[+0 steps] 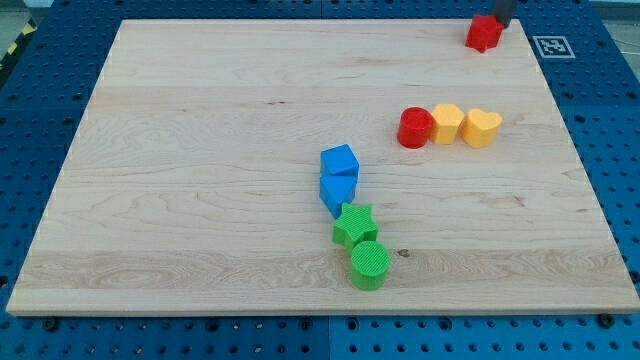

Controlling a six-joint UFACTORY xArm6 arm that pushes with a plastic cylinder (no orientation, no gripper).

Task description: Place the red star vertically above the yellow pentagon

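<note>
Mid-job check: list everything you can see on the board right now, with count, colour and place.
red star: 1, red, top right of the board
red cylinder: 1, red, right of centre, left end of a row of three
yellow pentagon: 1, yellow, middle of that row
yellow heart: 1, yellow, right end of that row
blue blocks: 2, blue, centre, stacked in view
green star: 1, green, below the blue blocks
green cylinder: 1, green, bottom centre
my tip: 1, dark, at the red star's upper right

Lab bench — blue pegboard [60,90], fiducial tag [553,46].
</note>
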